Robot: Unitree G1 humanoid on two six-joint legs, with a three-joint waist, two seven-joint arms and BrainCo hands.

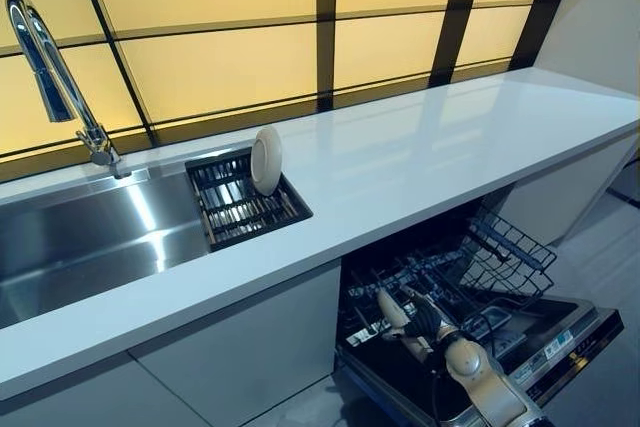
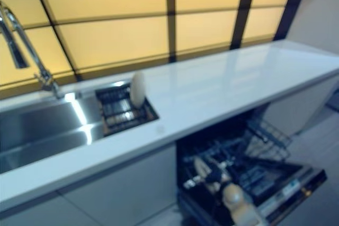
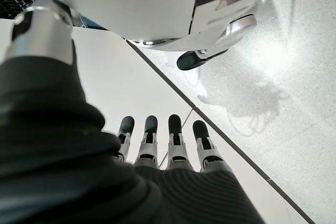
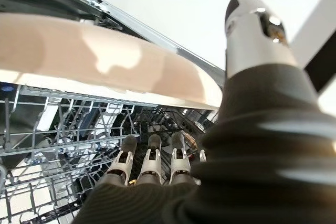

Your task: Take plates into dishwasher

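Observation:
A cream plate (image 4: 105,61) stands between the open thumb and fingers of my right hand (image 4: 152,163), let go. Seen from the head, that hand (image 1: 425,322) is open around the plate (image 1: 389,309), which stands edge-on in the pulled-out wire rack (image 1: 500,257) of the open dishwasher under the counter. A second pale plate (image 1: 265,160) stands upright in the dark drying rack (image 1: 240,212) set into the sink's right end. My left hand (image 3: 173,145) shows only in its wrist view, hanging with straight fingers above the floor and holding nothing.
A white counter (image 1: 430,147) runs across, with the steel sink (image 1: 90,237) and tall faucet (image 1: 50,67) at left. The dishwasher door (image 1: 560,342) lies folded down at lower right. Cabinet fronts stand left of the dishwasher.

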